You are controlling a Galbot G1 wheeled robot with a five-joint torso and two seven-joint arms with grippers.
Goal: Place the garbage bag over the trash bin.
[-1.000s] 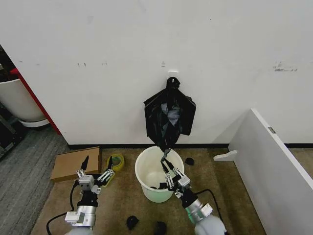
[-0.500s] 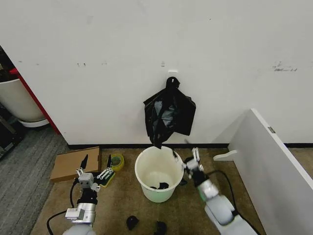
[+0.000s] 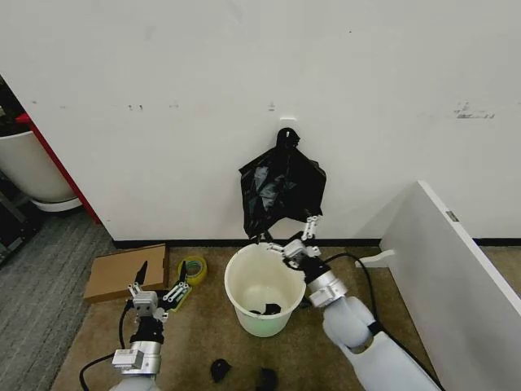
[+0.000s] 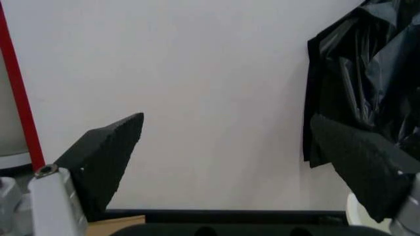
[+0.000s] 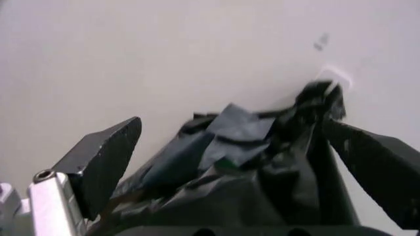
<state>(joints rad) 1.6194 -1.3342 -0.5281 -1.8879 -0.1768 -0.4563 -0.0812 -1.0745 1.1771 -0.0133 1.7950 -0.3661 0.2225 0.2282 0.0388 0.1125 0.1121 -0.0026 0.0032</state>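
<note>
Black glossy film, the garbage bag (image 3: 282,189), hanging from a wall hook just above and beyond the right end effector (image 3: 295,242), jaws spread wide, gripping nothing, raised at the bag's lower edge. White trash bin (image 3: 262,289) directly below that end effector, mouth bare, not yet lined; dark scrap inside. Whole task left: taking the bag down, opening, stretching over the rim. Left end effector (image 3: 157,287) open too, idle low near a cardboard sheet (image 3: 127,271). Wall close behind; white panel (image 3: 456,269) hemming the right.
</note>
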